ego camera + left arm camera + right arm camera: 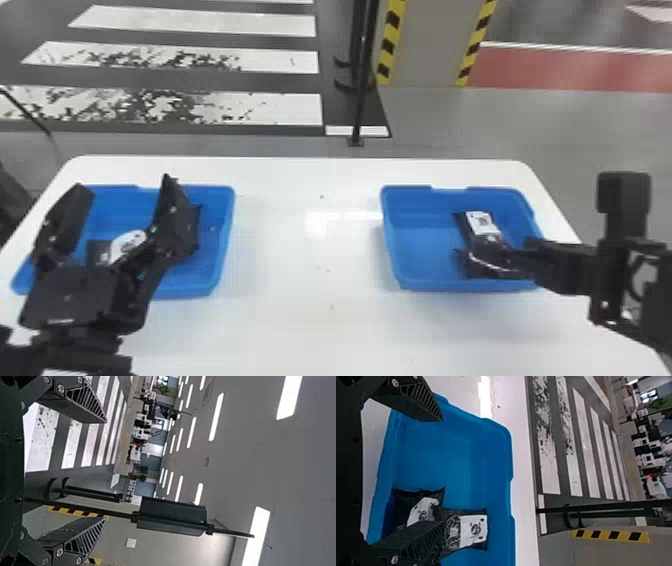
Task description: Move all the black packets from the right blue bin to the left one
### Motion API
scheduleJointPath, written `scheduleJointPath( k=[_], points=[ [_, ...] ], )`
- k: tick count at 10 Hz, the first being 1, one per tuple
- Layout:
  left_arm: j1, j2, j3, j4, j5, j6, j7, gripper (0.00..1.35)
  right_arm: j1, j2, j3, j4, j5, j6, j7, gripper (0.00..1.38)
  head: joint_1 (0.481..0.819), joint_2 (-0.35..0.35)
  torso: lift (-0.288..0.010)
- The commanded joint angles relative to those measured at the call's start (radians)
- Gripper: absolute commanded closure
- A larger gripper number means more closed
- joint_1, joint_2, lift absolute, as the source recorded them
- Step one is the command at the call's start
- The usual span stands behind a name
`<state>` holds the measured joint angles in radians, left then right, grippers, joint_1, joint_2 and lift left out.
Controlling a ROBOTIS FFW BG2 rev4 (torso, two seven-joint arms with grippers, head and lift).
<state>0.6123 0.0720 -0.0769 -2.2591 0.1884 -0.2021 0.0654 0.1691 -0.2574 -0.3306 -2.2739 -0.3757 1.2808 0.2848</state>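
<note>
In the head view we saw two black plastic packets with white labels (482, 222) lying together toward the outer side of the right blue plastic bin (415, 255), on the white tabletop (305, 320). The right gripper (575, 215) stood at that side, one finger reaching over the nearer packet. Our first worry was that this finger might press on the packet or nudge both against the wall as it went lower. The left gripper (125, 182) hung over the left blue plastic bin (227, 240), its fingers widely parted, above a black packet with a white label (97, 252). If it kept to that place, we judged, a packet brought across could strike it or land on its fingers.

In the left wrist view we found that gripper's fingers well apart with nothing between them, so no drop threatened there.

In the right wrist view the fingers were spread wide too and held nothing; one covered part of the packets. They lay touching, seemingly overlapping, so a closing grip could have taken both, or pinched only a loose corner that would slip on the way over. Because they lay away from the middle of the spread, we thought an uncentred grip might push them aside instead.
</note>
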Motion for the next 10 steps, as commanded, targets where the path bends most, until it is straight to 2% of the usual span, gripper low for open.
scheduleJointPath(
  k=[1, 6, 8, 10],
  points=[
    [-0.006, 0.005, -0.005, 0.007, 0.029, 0.040, -0.009, 0.17, -0.024, 0.004, 0.000, 0.039, -0.009, 0.057, -0.035, 0.10, 0.695, -0.120, -0.140],
    [-0.016, 0.008, -0.021, 0.017, 0.019, 0.025, -0.015, 0.17, -0.201, -0.022, 0.035, 0.290, 0.045, 0.079, -0.078, 0.10, 0.695, -0.180, -0.140],
    [-0.026, 0.009, -0.033, 0.029, 0.003, -0.016, -0.015, 0.17, -0.253, -0.036, 0.071, 0.356, 0.057, 0.076, -0.079, 0.10, 0.695, -0.189, -0.140],
    [-0.033, 0.012, -0.041, 0.034, -0.023, -0.041, -0.015, 0.18, -0.302, -0.039, 0.109, 0.432, 0.055, 0.076, -0.081, 0.10, 0.695, -0.186, -0.140]
  ],
)
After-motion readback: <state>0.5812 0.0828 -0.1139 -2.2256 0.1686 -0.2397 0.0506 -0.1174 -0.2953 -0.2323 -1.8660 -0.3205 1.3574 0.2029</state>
